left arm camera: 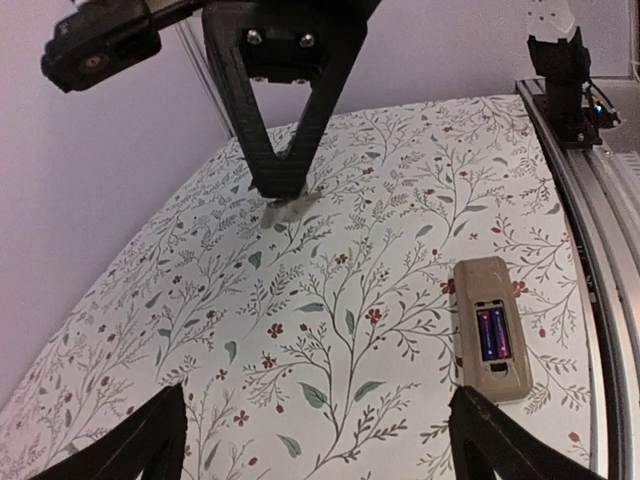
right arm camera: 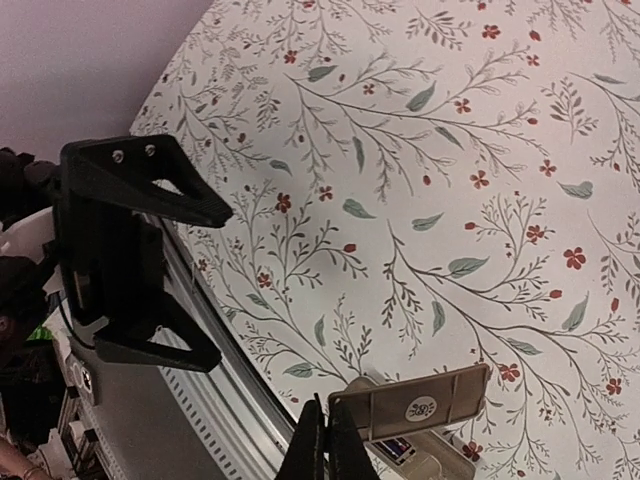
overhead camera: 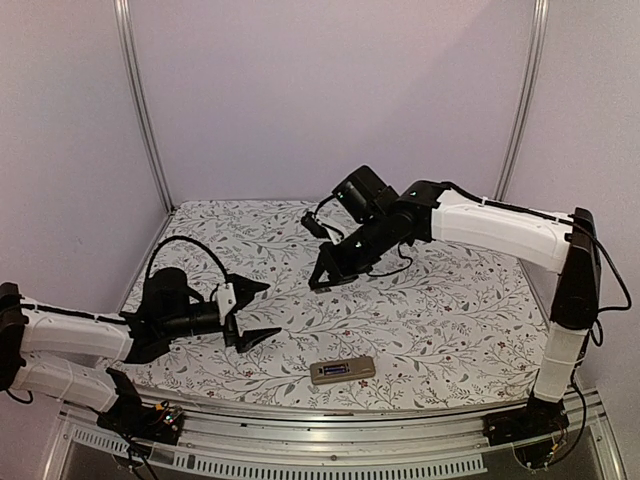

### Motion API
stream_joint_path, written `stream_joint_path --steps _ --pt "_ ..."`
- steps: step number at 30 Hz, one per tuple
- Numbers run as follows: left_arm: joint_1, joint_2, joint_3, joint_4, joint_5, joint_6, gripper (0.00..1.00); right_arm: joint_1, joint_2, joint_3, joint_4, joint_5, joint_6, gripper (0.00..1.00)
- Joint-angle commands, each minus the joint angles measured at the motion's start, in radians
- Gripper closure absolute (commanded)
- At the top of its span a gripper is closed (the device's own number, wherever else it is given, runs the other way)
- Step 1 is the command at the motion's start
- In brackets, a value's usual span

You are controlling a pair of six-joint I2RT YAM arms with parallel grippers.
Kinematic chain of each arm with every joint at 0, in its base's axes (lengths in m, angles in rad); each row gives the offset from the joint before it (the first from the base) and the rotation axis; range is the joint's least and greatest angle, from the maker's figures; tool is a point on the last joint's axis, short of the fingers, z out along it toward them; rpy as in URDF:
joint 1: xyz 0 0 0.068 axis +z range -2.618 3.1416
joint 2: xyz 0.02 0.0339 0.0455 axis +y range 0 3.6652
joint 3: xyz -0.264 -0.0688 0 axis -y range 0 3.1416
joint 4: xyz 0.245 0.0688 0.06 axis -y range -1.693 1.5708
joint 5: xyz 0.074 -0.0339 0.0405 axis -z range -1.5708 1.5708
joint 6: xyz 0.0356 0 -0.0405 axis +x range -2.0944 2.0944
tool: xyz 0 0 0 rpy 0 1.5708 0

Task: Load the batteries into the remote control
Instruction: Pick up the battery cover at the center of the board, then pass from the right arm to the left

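From above, the remote control (overhead camera: 342, 371) lay back-up near the table's front edge. The left gripper (overhead camera: 273, 309) gaped wide to its left, empty. The left wrist view showed both batteries (left arm camera: 492, 335) seated in the recess (apparently loaded). In the right wrist view, the right gripper (right arm camera: 326, 452) pinched the battery cover (right arm camera: 415, 400), which should be lowered level and square over the recess.

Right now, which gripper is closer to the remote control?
Left, by the look of it. The open left gripper hovers just left of the remote control, by the near edge. The right gripper, shut on a tan plate, is farther back over mid-table.
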Motion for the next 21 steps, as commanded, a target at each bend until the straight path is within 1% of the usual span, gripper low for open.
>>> stream_joint_path --steps 1,3,4,5,7,9,10,11,13,15,17,18,21 --pt "0.015 -0.014 0.112 0.008 0.079 0.153 0.09 -0.002 -0.096 -0.072 0.132 -0.282 -0.116 1.00" --pt "0.017 -0.019 0.173 -0.082 0.186 0.219 0.10 -0.003 -0.140 -0.085 0.155 -0.357 -0.149 1.00" --pt "0.016 -0.028 0.202 -0.150 0.257 0.285 0.11 -0.002 -0.152 -0.081 0.149 -0.389 -0.179 1.00" --pt "0.016 -0.038 0.226 -0.230 0.324 0.383 0.11 -0.002 -0.156 -0.072 0.132 -0.411 -0.200 1.00" --pt "0.017 -0.053 0.288 -0.371 0.405 0.484 0.13 0.009 -0.152 -0.044 0.074 -0.415 -0.250 1.00" --pt "0.017 -0.029 0.374 -0.498 0.433 0.496 0.16 0.036 -0.146 -0.028 0.019 -0.390 -0.309 1.00" --pt "0.017 -0.013 0.416 -0.576 0.442 0.491 0.17 0.048 -0.149 -0.030 0.013 -0.392 -0.343 1.00" --pt "0.019 0.002 0.449 -0.616 0.452 0.488 0.19 0.060 -0.154 -0.033 0.011 -0.394 -0.370 1.00" --pt "0.019 0.012 0.475 -0.649 0.479 0.496 0.25 0.074 -0.160 -0.034 0.011 -0.402 -0.413 1.00" --pt "0.013 0.016 0.482 -0.699 0.507 0.513 0.35 0.082 -0.165 -0.035 0.012 -0.405 -0.431 1.00" --pt "-0.003 0.030 0.497 -0.715 0.503 0.493 0.47 0.090 -0.167 -0.036 0.013 -0.402 -0.437 1.00" --pt "-0.014 0.039 0.502 -0.714 0.491 0.475 0.49 0.094 -0.169 -0.036 0.013 -0.399 -0.438 1.00" --pt "-0.035 0.054 0.502 -0.701 0.449 0.460 0.52 0.103 -0.174 -0.038 0.019 -0.395 -0.440 1.00"
